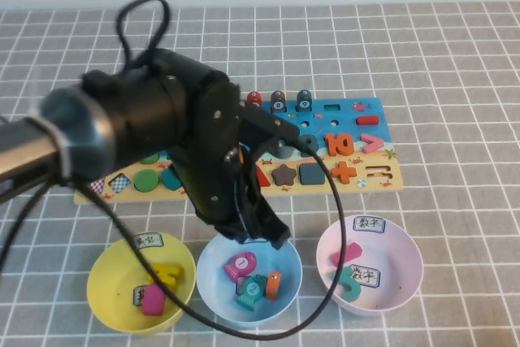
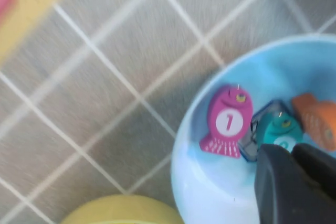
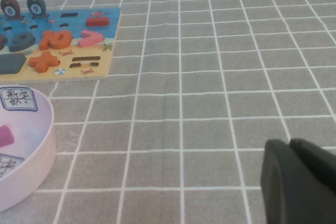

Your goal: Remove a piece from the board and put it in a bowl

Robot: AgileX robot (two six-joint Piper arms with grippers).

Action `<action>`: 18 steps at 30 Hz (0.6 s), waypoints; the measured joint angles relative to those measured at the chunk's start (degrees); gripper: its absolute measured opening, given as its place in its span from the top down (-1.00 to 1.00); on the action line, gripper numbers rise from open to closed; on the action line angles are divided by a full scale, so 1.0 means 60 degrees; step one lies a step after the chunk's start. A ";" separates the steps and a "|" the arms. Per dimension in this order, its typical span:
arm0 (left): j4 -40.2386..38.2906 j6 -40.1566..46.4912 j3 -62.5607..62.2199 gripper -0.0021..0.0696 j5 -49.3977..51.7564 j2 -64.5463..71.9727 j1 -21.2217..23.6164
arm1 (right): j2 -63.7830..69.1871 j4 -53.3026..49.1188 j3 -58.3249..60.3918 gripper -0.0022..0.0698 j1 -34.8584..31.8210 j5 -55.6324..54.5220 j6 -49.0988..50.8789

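The light blue bowl (image 1: 208, 272) sits front centre between two other bowls. Inside it lies the teal-green fish piece (image 1: 253, 290), beside a pink fish (image 1: 241, 266) and an orange fish (image 1: 274, 284). My left gripper (image 1: 262, 233) hangs just above the bowl's far rim, shut with nothing in it. In the left wrist view its black fingers (image 2: 278, 182) are pressed together, left gripper (image 2: 291, 153) over the bowl (image 2: 210, 187), with the piece (image 2: 281, 132) loose below. The board (image 1: 388, 132) lies behind the arm. My right gripper (image 3: 290, 148) is shut over bare cloth, empty.
A yellow bowl (image 1: 101, 282) with pieces stands front left, a pale pink bowl (image 1: 411, 266) with pieces front right. The left arm and its cable cover much of the board's left half. Grey checked cloth covers the table.
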 joint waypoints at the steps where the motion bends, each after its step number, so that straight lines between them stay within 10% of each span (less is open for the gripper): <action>1: 0.0024 0.0019 0.0116 0.92 -0.0221 -0.0240 0.0000 | 0.0000 0.0000 0.0000 0.99 0.0000 0.0000 0.0000; 18: 0.0099 -0.0502 0.5872 0.94 -0.5249 -0.5952 0.0000 | 0.0000 0.0000 0.0000 0.99 0.0000 0.0000 0.0000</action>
